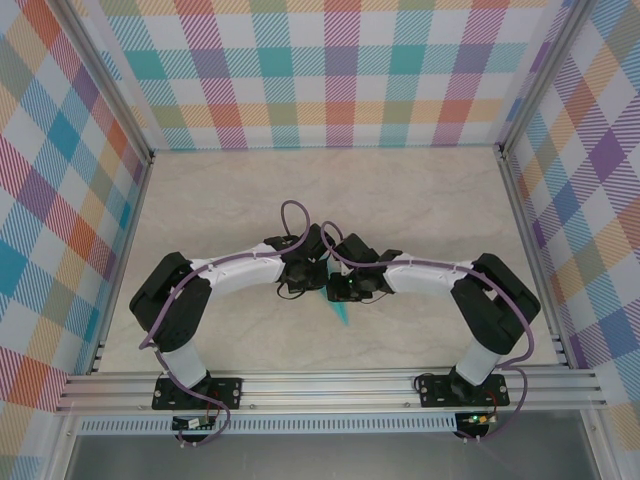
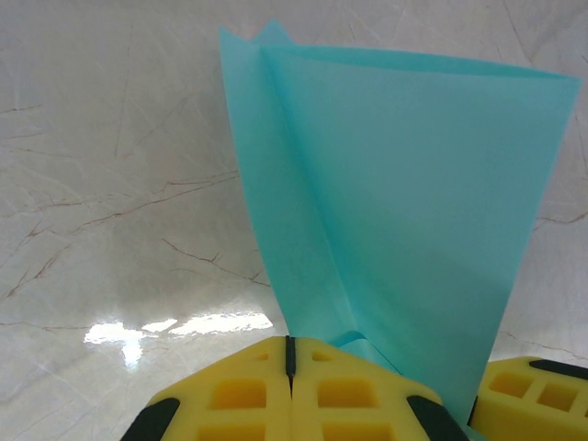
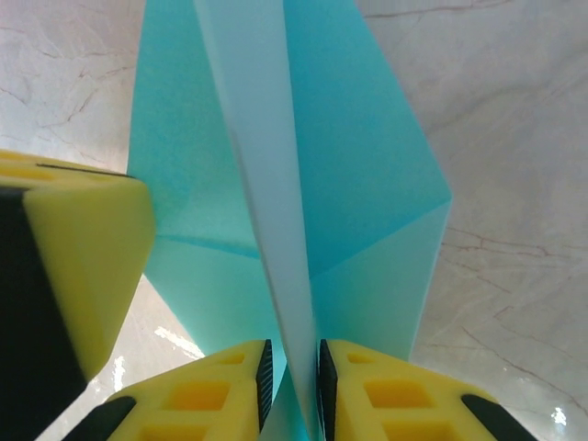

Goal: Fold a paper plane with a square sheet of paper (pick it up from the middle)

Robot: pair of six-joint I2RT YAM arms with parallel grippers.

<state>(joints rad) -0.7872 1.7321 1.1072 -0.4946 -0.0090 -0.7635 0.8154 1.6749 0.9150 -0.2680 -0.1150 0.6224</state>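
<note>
Left tool [image 2: 289,354]: your jaws are pressed fully together, the yellow pads meeting along a thin seam. You cannot tell whether any paper is caught there.
Right tool [image 3: 292,367]: narrow, with its pads part open around the pale centre fold of the paper plane [image 3: 358,175], which runs straight down between them.
Paper plane, place: turquoise, between your two tools, where they meet over the middle of the bench [image 1: 420,200].
Plane against left tool: it rises just behind and to the right of the closed pads and widens as it goes up. Its lower corner sits at the right pad's top edge.
Plane against right tool: a wing spreads to each side of the centre fold.
From above: a sliver of turquoise pokes out beneath the tools, toward the near edge.
</note>
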